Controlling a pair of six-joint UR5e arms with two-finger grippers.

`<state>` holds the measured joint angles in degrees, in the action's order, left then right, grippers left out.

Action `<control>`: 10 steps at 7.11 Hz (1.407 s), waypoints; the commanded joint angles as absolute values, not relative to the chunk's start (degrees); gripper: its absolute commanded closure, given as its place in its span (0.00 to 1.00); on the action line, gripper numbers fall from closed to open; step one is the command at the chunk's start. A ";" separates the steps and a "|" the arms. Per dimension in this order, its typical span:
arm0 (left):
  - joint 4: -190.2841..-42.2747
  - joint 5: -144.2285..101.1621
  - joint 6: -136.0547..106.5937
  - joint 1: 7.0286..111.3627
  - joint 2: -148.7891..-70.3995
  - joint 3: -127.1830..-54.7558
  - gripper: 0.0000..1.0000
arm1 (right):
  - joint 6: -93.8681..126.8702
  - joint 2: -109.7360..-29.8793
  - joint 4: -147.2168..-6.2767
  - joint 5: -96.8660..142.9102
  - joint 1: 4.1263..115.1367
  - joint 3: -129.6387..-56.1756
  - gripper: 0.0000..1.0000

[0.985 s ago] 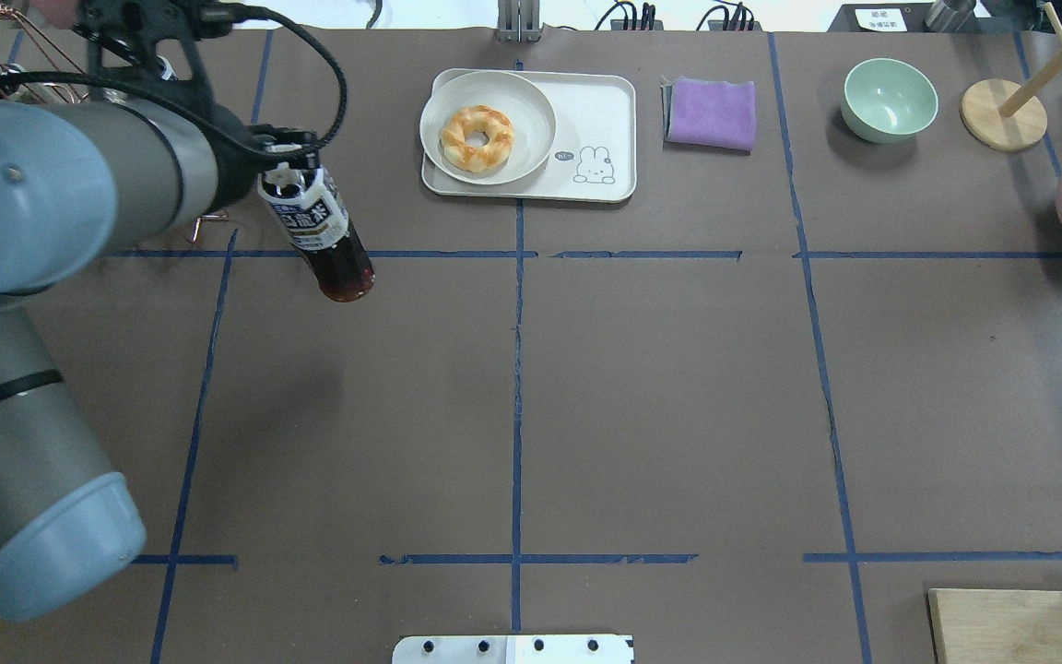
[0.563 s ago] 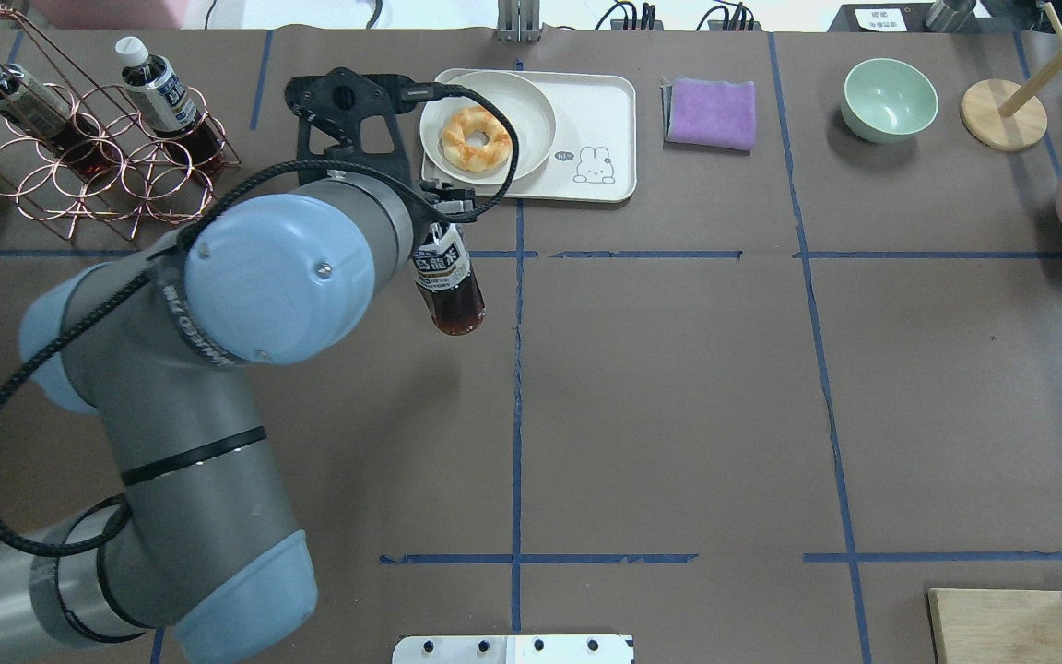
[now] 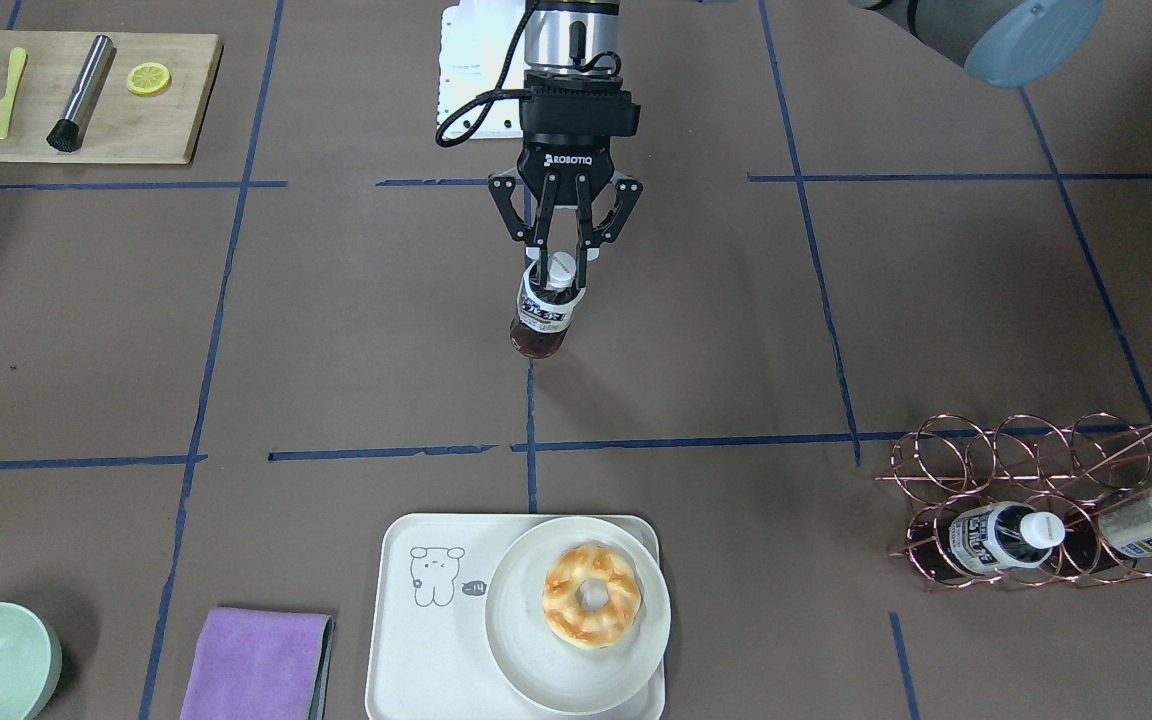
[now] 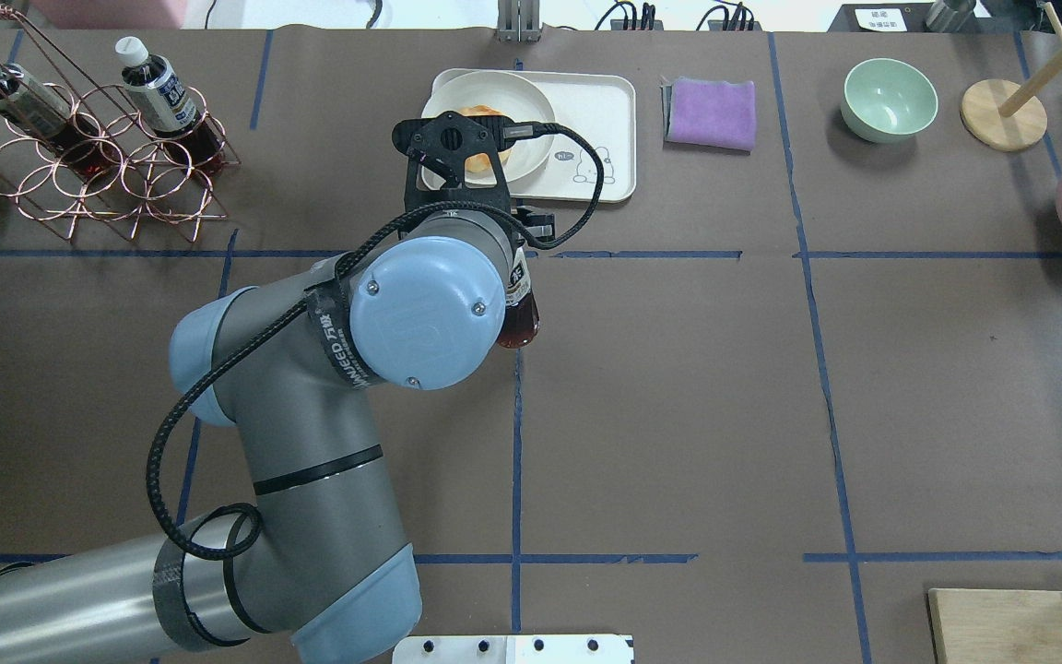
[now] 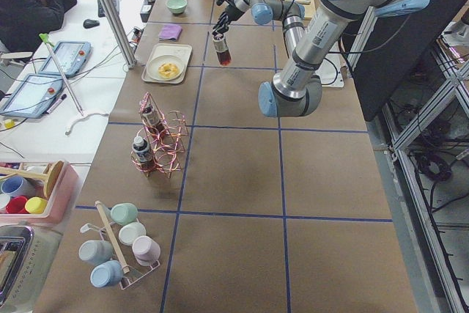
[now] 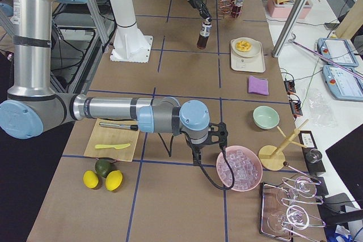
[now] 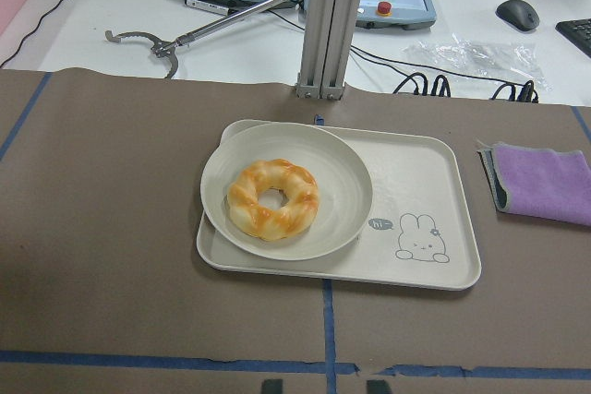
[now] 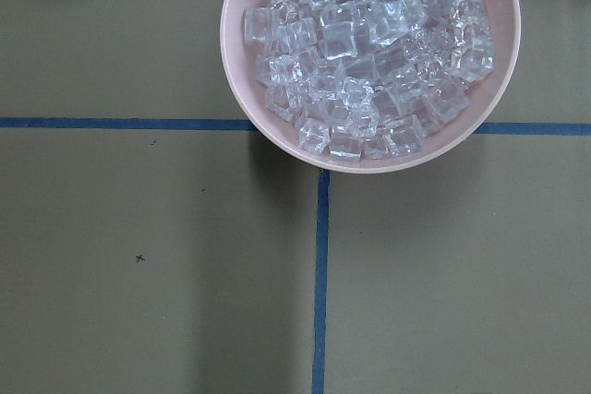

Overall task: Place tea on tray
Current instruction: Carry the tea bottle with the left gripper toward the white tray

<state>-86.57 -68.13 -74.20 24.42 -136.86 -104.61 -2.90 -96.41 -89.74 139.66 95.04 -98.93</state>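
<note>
My left gripper [image 3: 558, 268] is shut on the white cap and neck of a tea bottle [image 3: 545, 322] and holds it upright above the table's middle line, on my side of the tray. In the overhead view only the bottle's dark lower part [image 4: 520, 321] shows past my wrist. The cream tray [image 3: 418, 645] with the cartoon rabbit carries a round plate [image 3: 518, 648] with a doughnut [image 3: 591, 596]; its rabbit half is bare. The left wrist view looks down on the tray [image 7: 420, 168]. My right gripper [image 6: 220, 140] hangs over the ice bowl; it is open.
A copper wire rack [image 4: 93, 175] at the far left holds two more tea bottles [image 4: 159, 88]. A purple cloth [image 4: 712, 112] and a green bowl [image 4: 889, 99] lie right of the tray. A pink bowl of ice [image 8: 369, 53] and a wooden board [image 3: 81, 98] are on the right side.
My left arm has swung right with the tea bottle, from beside the rack to the table's middle line in front of the tray.
</note>
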 commanded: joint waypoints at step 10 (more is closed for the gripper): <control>-89.39 -65.83 -74.44 22.24 -136.49 -102.73 0.00 | -2.81 -96.33 -89.65 139.66 95.01 -99.14 0.00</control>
